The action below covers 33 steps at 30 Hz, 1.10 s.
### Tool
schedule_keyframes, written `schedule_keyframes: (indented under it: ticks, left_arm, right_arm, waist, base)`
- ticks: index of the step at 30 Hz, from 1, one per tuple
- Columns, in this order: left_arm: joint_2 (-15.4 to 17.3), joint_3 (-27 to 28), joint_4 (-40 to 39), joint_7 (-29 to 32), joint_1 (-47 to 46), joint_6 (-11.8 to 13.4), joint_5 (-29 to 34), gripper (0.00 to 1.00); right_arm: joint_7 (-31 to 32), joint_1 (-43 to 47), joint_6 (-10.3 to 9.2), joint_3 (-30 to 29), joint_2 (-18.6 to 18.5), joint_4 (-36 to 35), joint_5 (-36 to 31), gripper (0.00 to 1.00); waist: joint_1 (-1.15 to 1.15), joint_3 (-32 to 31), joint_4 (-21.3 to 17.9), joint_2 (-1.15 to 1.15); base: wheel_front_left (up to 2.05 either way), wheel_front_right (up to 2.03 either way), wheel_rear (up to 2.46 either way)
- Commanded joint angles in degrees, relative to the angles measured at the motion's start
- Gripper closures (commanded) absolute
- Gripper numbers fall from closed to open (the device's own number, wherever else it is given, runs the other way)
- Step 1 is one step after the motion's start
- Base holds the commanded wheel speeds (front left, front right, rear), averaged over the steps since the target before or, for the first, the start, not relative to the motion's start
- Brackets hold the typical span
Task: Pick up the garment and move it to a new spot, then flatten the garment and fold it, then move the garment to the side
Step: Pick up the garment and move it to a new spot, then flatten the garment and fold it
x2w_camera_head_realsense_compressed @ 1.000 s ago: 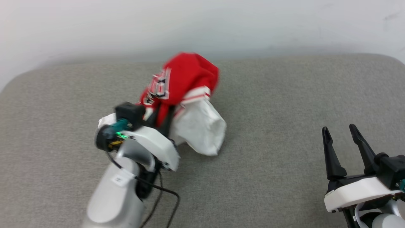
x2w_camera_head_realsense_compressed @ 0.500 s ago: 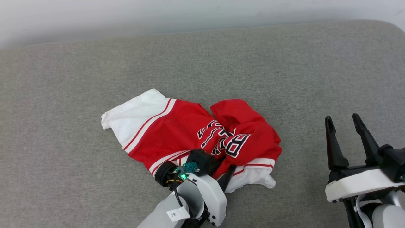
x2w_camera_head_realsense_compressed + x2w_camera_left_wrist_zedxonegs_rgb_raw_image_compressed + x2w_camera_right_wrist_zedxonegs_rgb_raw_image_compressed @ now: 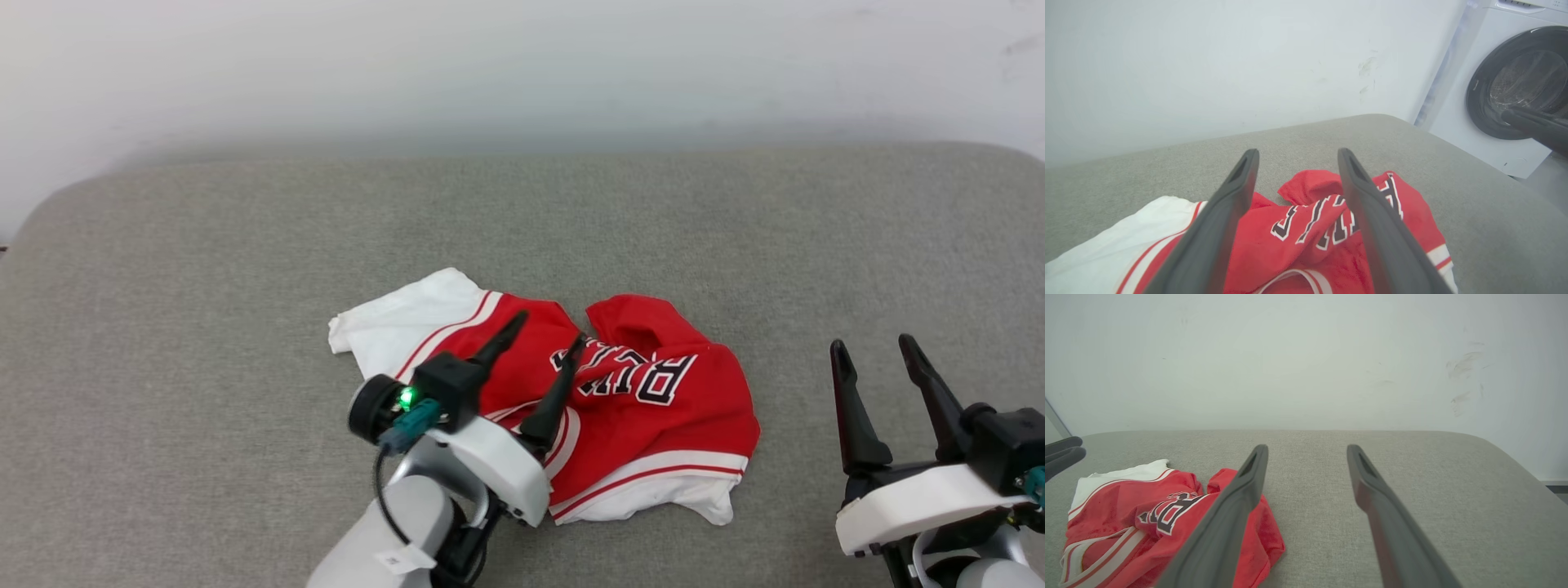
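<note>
Lying well clear of the tabletop [image 3: 245, 286] far edge, the garment [image 3: 653, 408] runs left-right. My left gripper [image 3: 552, 327], over it, and right gripper [image 3: 872, 343] stand spread.

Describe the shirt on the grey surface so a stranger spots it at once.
Look at the wide grey fabric-covered surface below the white wall. Near its middle, beneath the open left gripper, lies a crumpled red jersey shirt. White sleeves, striped trim and black white-outlined lettering set it apart.

The garment [image 3: 653, 408] lies on the desk [image 3: 204, 327], the left hand [image 3: 549, 328] over its left half, the right hand [image 3: 872, 345] well apart to its right, a wall [image 3: 522, 65] behind, a washer [image 3: 1474, 65] past the desk's right end.
</note>
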Motion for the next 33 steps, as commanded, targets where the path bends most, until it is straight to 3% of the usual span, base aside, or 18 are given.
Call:
schedule_keyframes:
  ticks: [1, 15, 22, 33]
  left_arm:
    - [0.7, 1.6, -0.9, -0.5, 1.6, 0.9, -0.4, 0.00]
    - [6.6, 15.2, -9.2, -1.0, 13.8, 7.4, 2.6, 0.00]
    - [8.5, 18.0, -9.7, -1.0, 17.8, 7.8, 2.6, 0.00]
    - [8.7, 18.3, -10.3, -1.0, 19.1, 7.5, 3.0, 0.00]
  right_arm:
    - [0.4, 1.0, -0.03, 0.1, 0.1, -0.3, -0.3, 0.00]
    - [2.5, 5.9, -0.04, 0.1, 0.1, -0.6, 1.1, 0.00]
    - [2.8, 7.3, -0.03, 0.5, 0.1, -1.1, 1.3, 0.00]
    - [4.0, 8.2, -0.03, -0.1, 0.1, -1.3, 1.3, 0.00]
  waist:
    - [0.00, -1.6, 1.3, 0.00]
    - [0.00, -6.5, 2.7, 0.00]
    - [0.00, -7.1, 2.4, 0.00]
    - [0.00, -7.3, 2.6, 0.00]
  base:
    - [0.00, 0.00, 0.00]
    - [0.00, 0.00, 0.00]
    - [0.00, 0.00, 0.00]
    - [0.00, 0.00, 0.00]
